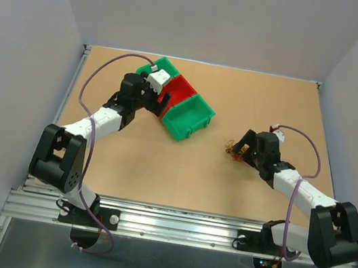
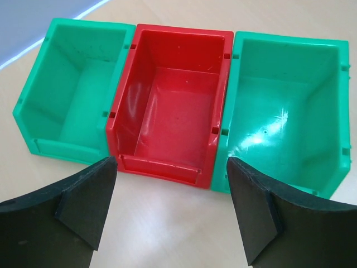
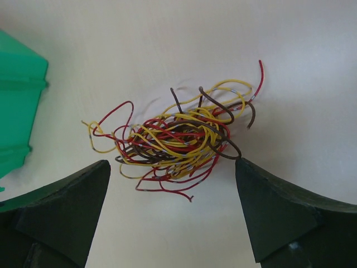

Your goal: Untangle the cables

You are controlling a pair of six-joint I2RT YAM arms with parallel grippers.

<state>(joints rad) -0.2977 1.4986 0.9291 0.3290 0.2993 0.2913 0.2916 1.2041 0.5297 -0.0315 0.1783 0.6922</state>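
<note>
The cables [image 3: 178,139] lie as one tangled clump of thin yellow, red and brown wires on the tabletop, right of centre in the top view [image 1: 234,150]. My right gripper [image 3: 172,167] is open just short of the clump, and nothing is between its fingers. A brown loop reaches the tip of its right-hand finger [image 3: 262,206]. In the top view the right gripper [image 1: 246,149] sits right beside the clump. My left gripper [image 2: 170,167] is open and empty over bare table, facing the front of a red bin [image 2: 184,30], far from the cables.
Three open bins stand side by side at the back left: a green bin [image 1: 165,67], the red bin [image 1: 184,92] and a second green bin [image 1: 192,119]. All three look empty in the left wrist view. A green bin's corner [image 3: 19,111] shows left of the clump.
</note>
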